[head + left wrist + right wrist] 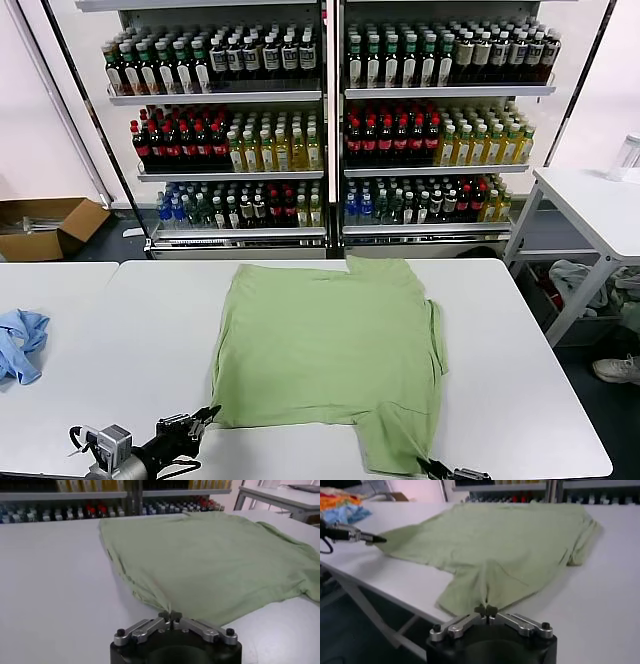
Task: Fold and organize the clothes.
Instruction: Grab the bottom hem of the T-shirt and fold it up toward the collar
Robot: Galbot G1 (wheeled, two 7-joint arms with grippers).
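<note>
Table point(520, 400) first: we see a white work surface carrying the polo shirt point(330, 345), spread flat and plain side up, stretching away from both pincers toward the drinks shelves point(330, 130). Our left gripper point(170, 616) sits at the near left corner of the shirt, jaws pinched together on the fabric edge, which puckers into them. Our right gripper point(486, 611) is clamped likewise on the near right flap, which reaches close to the table edge. We judge both corners are held so the near edge can be lifted evenly for a fold. A small blue cloth point(20, 345) lies far beyond the left gripper, apart.
</note>
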